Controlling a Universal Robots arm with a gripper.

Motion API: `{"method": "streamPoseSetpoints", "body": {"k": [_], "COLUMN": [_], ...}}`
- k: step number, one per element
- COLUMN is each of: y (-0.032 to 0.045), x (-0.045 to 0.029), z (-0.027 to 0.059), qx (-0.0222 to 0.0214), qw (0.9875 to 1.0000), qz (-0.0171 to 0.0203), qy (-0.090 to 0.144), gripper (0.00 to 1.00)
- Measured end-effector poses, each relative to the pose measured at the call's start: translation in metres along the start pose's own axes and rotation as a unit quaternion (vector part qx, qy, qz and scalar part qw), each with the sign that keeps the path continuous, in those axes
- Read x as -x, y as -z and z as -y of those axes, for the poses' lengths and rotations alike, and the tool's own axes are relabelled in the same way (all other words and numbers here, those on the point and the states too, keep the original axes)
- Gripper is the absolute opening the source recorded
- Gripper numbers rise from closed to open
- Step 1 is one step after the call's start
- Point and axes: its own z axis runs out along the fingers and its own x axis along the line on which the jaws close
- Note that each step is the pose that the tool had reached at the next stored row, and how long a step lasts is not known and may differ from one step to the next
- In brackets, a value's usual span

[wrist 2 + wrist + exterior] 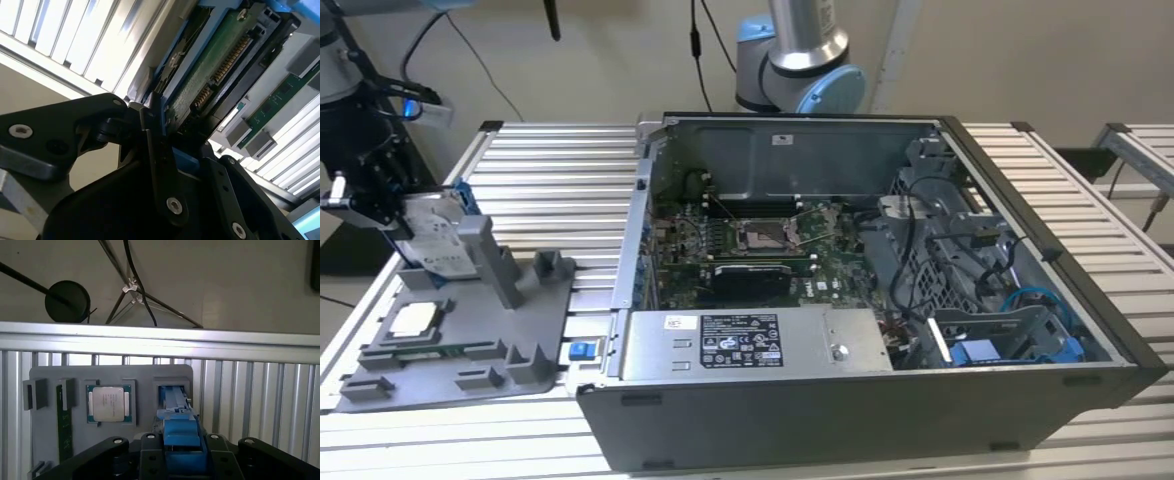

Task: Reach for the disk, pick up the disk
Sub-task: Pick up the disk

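Observation:
The disk (435,238) is a silver-grey drive with a white label in a blue bracket. It stands on edge at the upright slot of the grey fixture (480,300), at the exterior view's left. My gripper (403,215) is at the disk's outer side, with its black fingers on either side of the blue bracket. In the first wrist view the bracket's blue end (181,432) sits squeezed between the fingers (150,447). In the second wrist view the disk's green circuit board (215,70) faces the camera, with a finger (150,135) pressed on the blue edge.
The fixture also holds a square silver chip (416,320) and a green memory stick (434,350). An open computer case (1067,250) takes up the middle of the slatted metal table (547,170), with a grey box with a white sticker (747,345) at its front. An arm base (794,60) stands behind the case.

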Motion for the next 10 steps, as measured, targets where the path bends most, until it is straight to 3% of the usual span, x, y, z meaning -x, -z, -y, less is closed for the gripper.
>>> {"method": "streamPoseSetpoints", "body": {"k": [10], "y": [0.0118], "x": [0.0], "z": [-0.0002], "qx": [0.0], "qw": [1.0], "qz": [0.0], "qy": [-0.001], "gripper": [0.0]}}
